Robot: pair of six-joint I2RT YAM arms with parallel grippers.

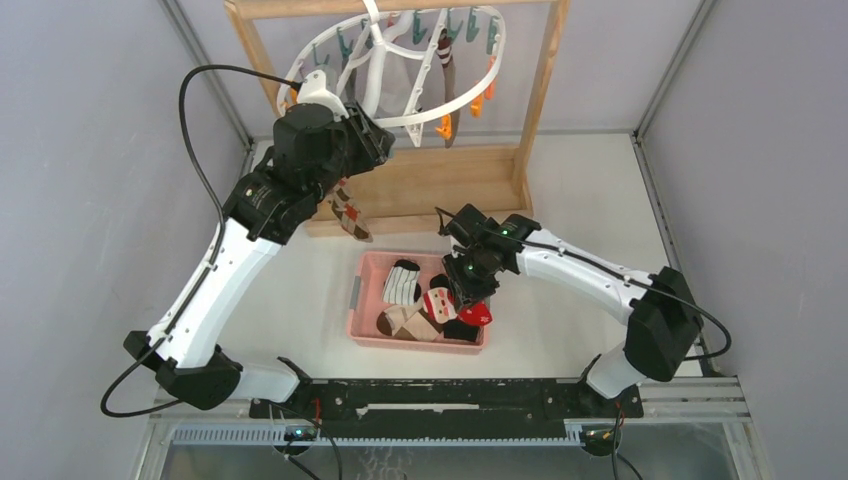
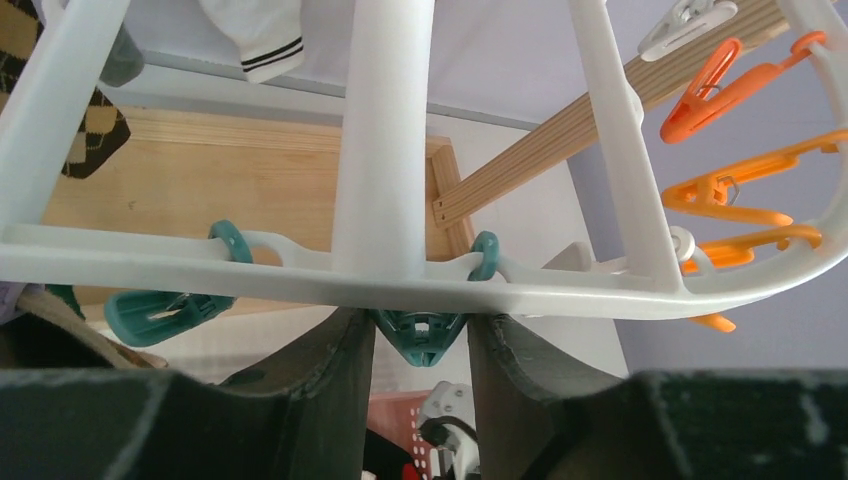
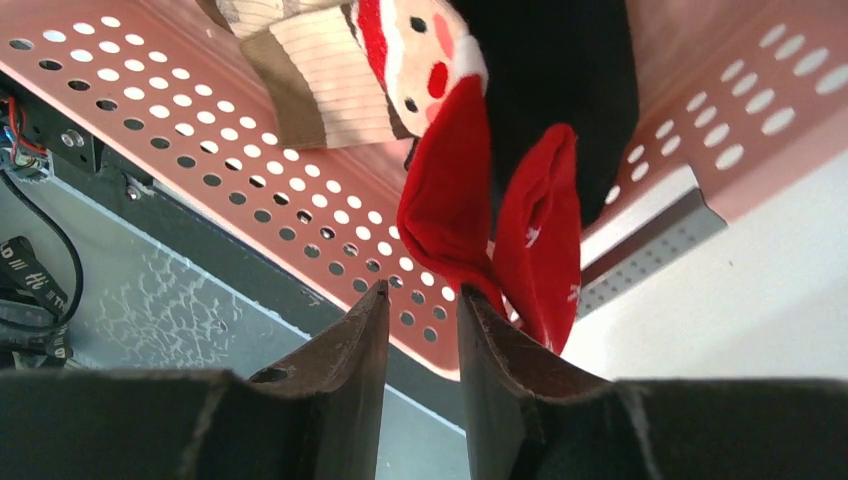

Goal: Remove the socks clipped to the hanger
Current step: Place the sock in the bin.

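Note:
The white hanger [image 1: 378, 72] hangs in the wooden frame at the back. My left gripper [image 1: 372, 140] is raised to its near rim [image 2: 385, 150]. Its jaws stand open on either side of a teal clip [image 2: 420, 335] that holds no sock. Still on the hanger are a white black-striped sock [image 2: 262, 40], a brown argyle sock [image 2: 95, 130] and a dark one [image 1: 447, 90]. A patterned sock [image 1: 348, 212] hangs below my left arm. My right gripper [image 1: 468, 292] [image 3: 421, 290] is open over the pink basket, empty. A red sock [image 3: 530, 240] lies draped over the rim beside its right finger.
The pink perforated basket [image 1: 365, 290] [image 3: 250, 180] holds several loose socks, among them a Santa one [image 3: 410, 50] and a black one [image 3: 560, 70]. The wooden frame [image 1: 545, 90] and its base board stand behind it. Orange clips [image 2: 720, 90] dangle from the hanger's right side.

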